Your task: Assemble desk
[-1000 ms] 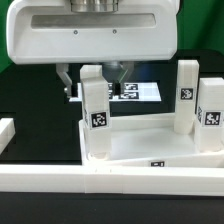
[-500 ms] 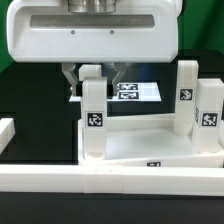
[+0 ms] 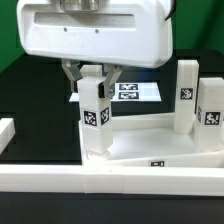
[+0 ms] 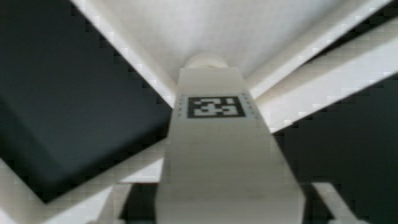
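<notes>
Starting at the exterior view's left: the border rail sits idle at the edge, and the long front rail runs across the foreground. Moving in, here's the action — the gripper is clamped around the top of a leg, one finger on each side, and that leg stands in the near-left corner socket of the desk top. Compared with a second ago, the big white wrist housing has swung and tilted, and the tag on the leg now reads skewed: that looks like a twist, the leg being screwed down into its socket. The wrist view agrees, looking straight down the leg with its tag below the grasp. Behind, the marker board lies flat on the table. Over to the exterior view's right, two more legs already stand upright in their corners. By my reckoning, several turns remain before seating
</notes>
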`<state>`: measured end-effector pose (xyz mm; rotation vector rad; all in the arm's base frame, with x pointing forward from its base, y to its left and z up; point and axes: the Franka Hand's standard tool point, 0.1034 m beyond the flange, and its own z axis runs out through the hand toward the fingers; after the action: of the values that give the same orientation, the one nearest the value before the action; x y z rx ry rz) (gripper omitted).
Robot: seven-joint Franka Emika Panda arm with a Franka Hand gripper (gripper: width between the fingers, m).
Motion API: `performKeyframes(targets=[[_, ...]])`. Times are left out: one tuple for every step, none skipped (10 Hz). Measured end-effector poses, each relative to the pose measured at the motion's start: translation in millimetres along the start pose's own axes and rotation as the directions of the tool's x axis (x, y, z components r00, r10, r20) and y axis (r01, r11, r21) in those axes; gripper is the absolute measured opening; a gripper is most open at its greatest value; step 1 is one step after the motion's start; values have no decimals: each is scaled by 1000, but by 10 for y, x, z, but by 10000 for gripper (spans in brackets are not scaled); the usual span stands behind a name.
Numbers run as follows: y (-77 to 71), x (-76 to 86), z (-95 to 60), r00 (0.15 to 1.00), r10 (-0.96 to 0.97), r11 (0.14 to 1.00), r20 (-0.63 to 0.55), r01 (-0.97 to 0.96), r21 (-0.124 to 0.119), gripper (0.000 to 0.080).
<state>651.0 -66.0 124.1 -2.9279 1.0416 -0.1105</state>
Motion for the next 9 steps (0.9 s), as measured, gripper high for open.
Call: performKeyframes(targets=[[17, 3, 5, 994, 113, 994, 3, -113, 4, 289], [26, 3, 12, 980, 201, 980, 6, -201, 5, 289], [39, 2, 26, 949, 314, 949, 11, -314, 6, 290], [42, -2, 41, 919, 393, 919, 12, -393, 3, 290], [41, -5, 43, 888, 460, 888, 13, -460, 2, 290], [39, -15, 45, 814, 581, 814, 17, -581, -4, 290], [39, -15, 45, 803, 596, 803, 17, -596, -4, 290], [37, -17, 48, 798, 603, 798, 17, -603, -5, 290], [37, -18, 49, 812, 584, 812, 17, -584, -5, 373]])
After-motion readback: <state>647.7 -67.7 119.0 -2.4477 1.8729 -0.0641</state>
